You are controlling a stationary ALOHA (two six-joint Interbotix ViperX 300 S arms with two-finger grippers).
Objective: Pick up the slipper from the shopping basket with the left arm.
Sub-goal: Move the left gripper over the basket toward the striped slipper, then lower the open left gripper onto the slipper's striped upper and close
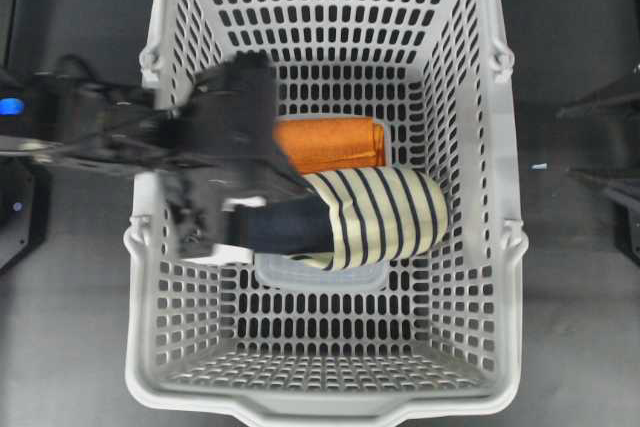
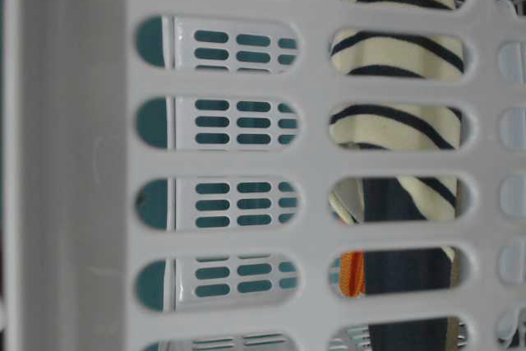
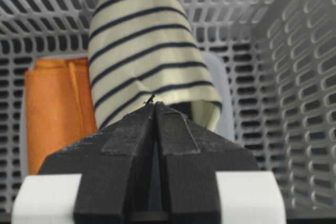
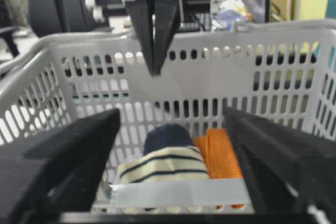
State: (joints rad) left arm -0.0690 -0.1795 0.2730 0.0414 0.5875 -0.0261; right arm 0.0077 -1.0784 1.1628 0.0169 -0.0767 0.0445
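- The left gripper (image 1: pixel 225 162) is over the left part of the shopping basket (image 1: pixel 505 247), above the slipper's dark heel end. In the left wrist view its two fingers (image 3: pixel 126 166) are pressed together with nothing between them, and the right wrist view shows the same closed pair (image 4: pixel 154 72) up near the far rim, well above the slipper.
- The slipper (image 1: pixel 375 215) lies on the basket floor near the middle. Its long axis runs left to right in the overhead view: navy insole and opening toward the left arm, striped cream toe toward the right wall.
- From the left wrist camera the slipper (image 3: pixel 147 61) sits straight ahead of and below the fingertips, toe pointing away, so the gripper is lined up along its length, not across it.
- An orange folded cloth (image 1: pixel 330 143) lies just beside the slipper on its far side, touching or nearly so. The slipper seems to rest partly on a shallow clear container (image 1: pixel 318 273).
- The right gripper (image 4: pixel 168 145) is outside the basket to the right, its jaws wide apart and holding nothing; it is the farther of the two.
- My reading: the left fingers must spread first, then drop onto the heel edge or the striped upper, keeping off the cloth.
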